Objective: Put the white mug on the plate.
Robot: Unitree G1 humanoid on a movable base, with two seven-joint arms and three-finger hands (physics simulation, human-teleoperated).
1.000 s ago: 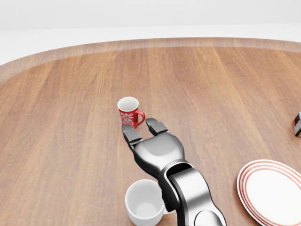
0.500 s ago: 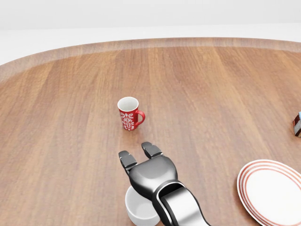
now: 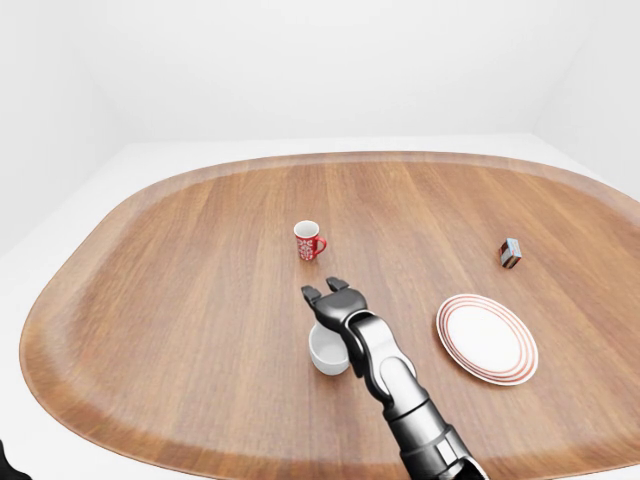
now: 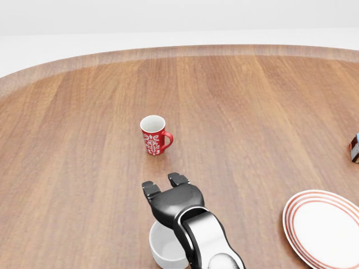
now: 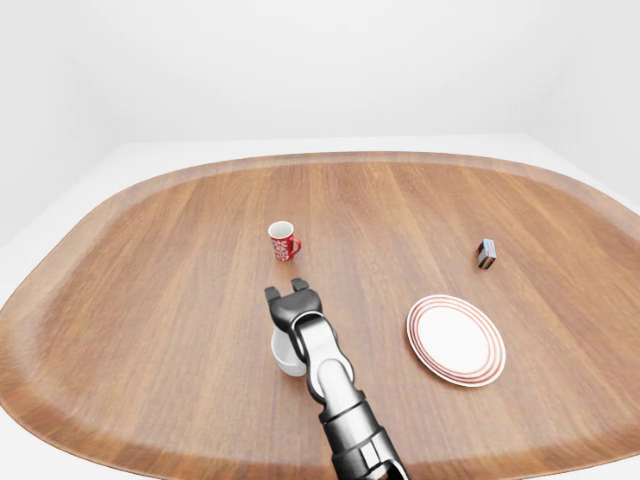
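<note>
The white mug (image 4: 161,248) stands upright on the wooden table (image 4: 252,112), at the bottom of the head view. My right hand (image 4: 162,184) hovers just over its far rim with fingers open and holds nothing; wrist and forearm hide the mug's right side. The white plate with red rings (image 4: 325,227) lies to the right of the mug, at the lower right, with nothing on it. The mug (image 3: 325,356) and the plate (image 3: 487,339) also show in the left-eye view. A bit of my left hand shows at the lower left corner of the left-eye view.
A red patterned mug (image 4: 154,134) stands upright beyond my right hand, toward the top of the head view. A small dark box (image 3: 511,253) sits at the right, beyond the plate. The table's rounded edge (image 3: 60,300) curves round on the left.
My right hand has drawn back from beside the red mug toward the bottom of the view and now stands over the white mug. The mugs and plate have not moved.
</note>
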